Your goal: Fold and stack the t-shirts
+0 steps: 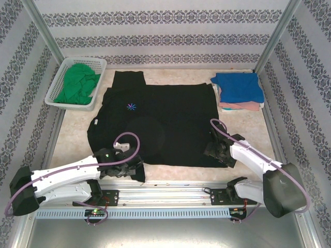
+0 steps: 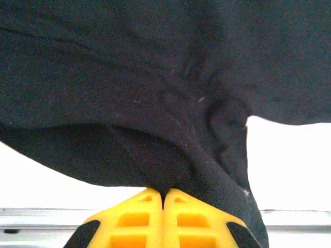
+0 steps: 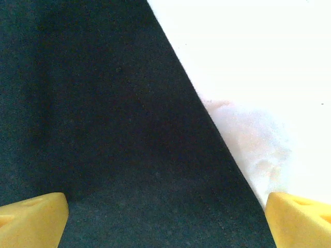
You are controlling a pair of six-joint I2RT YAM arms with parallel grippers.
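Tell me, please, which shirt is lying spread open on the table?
The black shirt, spread across the middle. The blue shirt lies folded on the pink shirt at far right; the green shirt is bunched in the basket.

Black t-shirt (image 1: 170, 108) is showing as matt knit cloth, with fine grain and a few lint specks in the left wrist view. Green t-shirt (image 1: 77, 85), blue t-shirt (image 1: 239, 87) and pink t-shirt (image 1: 243, 106) are looking like the same soft matt cloth. Basket (image 1: 64, 72) is reading as white plastic lattice with a slight sheen. Left gripper (image 2: 164, 199) fingers (image 2: 134, 219) and right gripper (image 3: 165, 206) fingers (image 3: 31, 217) are showing smooth yellow moulded plastic. Left arm (image 1: 67, 178) and right arm (image 1: 253, 160) shells are looking like glossy white plastic, cable (image 1: 129, 135) like a smooth purple sheath. Table (image 1: 77, 150) is reading matt, pale, lightly mottled. Rail (image 1: 165, 191) is looking like brushed metal.
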